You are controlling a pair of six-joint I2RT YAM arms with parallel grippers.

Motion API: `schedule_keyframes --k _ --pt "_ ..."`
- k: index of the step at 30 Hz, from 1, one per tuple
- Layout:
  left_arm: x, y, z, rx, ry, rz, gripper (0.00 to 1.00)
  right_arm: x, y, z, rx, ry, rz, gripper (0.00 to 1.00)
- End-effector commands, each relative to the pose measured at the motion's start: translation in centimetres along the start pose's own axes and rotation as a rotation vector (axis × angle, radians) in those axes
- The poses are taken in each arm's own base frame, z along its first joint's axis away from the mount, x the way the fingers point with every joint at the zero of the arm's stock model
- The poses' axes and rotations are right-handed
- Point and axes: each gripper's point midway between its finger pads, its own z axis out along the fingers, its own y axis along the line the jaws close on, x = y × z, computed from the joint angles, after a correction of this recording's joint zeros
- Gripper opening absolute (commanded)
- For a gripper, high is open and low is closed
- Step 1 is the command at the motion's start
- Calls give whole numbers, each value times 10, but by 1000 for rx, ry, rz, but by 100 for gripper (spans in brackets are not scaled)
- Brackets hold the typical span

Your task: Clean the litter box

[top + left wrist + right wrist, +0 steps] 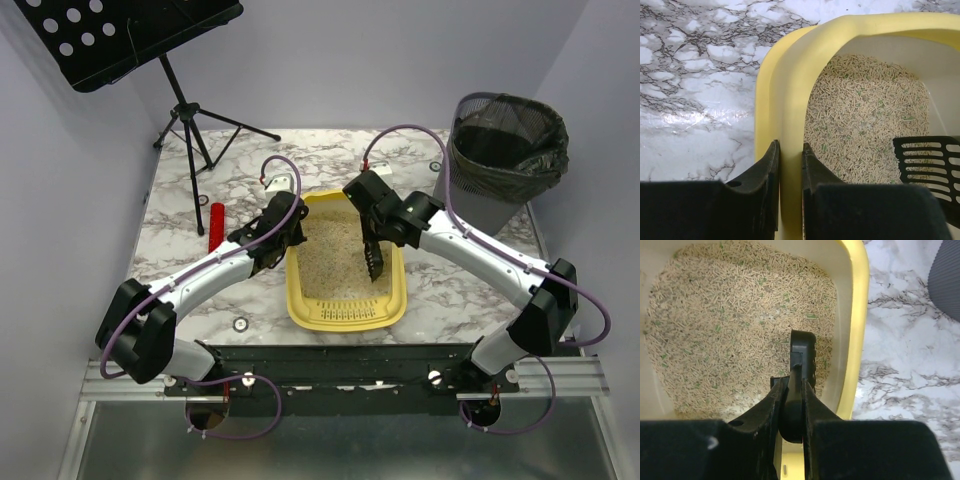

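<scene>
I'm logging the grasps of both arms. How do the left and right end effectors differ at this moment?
The left end effector is shut on the litter box rim, one finger outside the wall and one inside; the right end effector is shut on the black scoop by its handle. The left sits at the box's left wall; the right hangs over the litter, scoop head pointing down toward it. Both are closed on something.

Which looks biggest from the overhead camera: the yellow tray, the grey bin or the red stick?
1 and 2, unranked: the litter box and the grey bin look about alike. The bin stands taller, so it is nearer the camera, which makes it unsure.
3. the red stick, clearly smallest.
</scene>
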Motion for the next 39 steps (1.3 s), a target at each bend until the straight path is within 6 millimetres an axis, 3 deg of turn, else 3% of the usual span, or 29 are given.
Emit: schedule_keyframes --k 1,8,13,21,26,32,39 --pt "47 -2 -8 46 185 -31 0 20 27 21 -63 66 197 1" --pt "43 -3 -15 73 168 -7 0 12 33 34 -59 17 388 0" --pt "43 -2 -15 69 172 7 0 9 19 40 9 -26 395 0" --pt "42 -4 -16 80 171 22 0 46 15 58 71 49 554 1" --pt "42 -3 -17 82 170 17 0 58 5 62 137 44 685 0" --pt "44 -10 -17 117 183 10 0 72 22 81 72 57 791 1" --pt "33 -31 -18 187 171 -11 0 67 44 96 -32 12 851 1"
